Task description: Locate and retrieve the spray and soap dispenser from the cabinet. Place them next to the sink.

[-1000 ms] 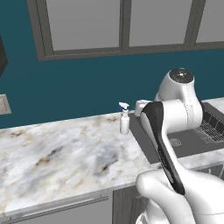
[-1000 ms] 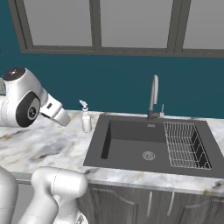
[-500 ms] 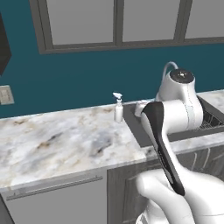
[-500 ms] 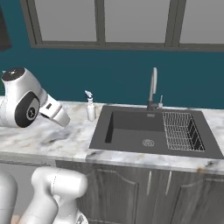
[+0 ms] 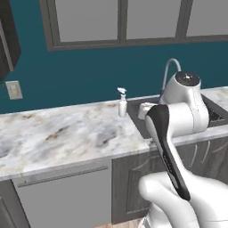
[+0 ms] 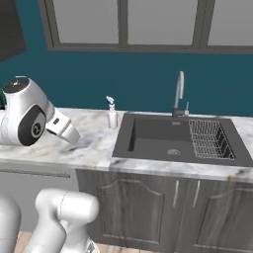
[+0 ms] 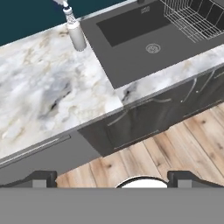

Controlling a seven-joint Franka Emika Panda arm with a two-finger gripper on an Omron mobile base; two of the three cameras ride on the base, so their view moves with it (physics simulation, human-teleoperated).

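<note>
A small pump bottle (image 5: pixel 122 107), pale and whitish in these frames with a white pump head, is seen standing upright on the marble table (image 5: pixel 58 133), just beside the left rim of the sink (image 6: pixel 170 140) and near the teal back wall. The same bottle is shown in the right base view (image 6: pixel 112 116) and at the top edge of the hand view (image 7: pixel 76 35), where its pump head is partly cut off. No label, brand or writing can be read on the bottle; its surface is too small and blurred for any print to be made out.

The sink is a dark grey recessed basin, with a curved silver faucet (image 6: pixel 179 94) at its back edge and a wire rack (image 6: pixel 210 140) set in its right part. A pale wall outlet (image 5: pixel 14 90) is mounted on the teal wall at the left; no lettering can be told on it. Dark wall cabinetry (image 5: pixel 9 38) is partly visible at the upper left.

The end effector (image 7: pixel 112 179) is held above the wooden floor (image 7: pixel 166 153) in front of the under-counter cabinets (image 6: pixel 148 202), well apart from the bottle. Its two dark finger tips (image 7: pixel 41 178) are stood wide apart, with nothing between them.
</note>
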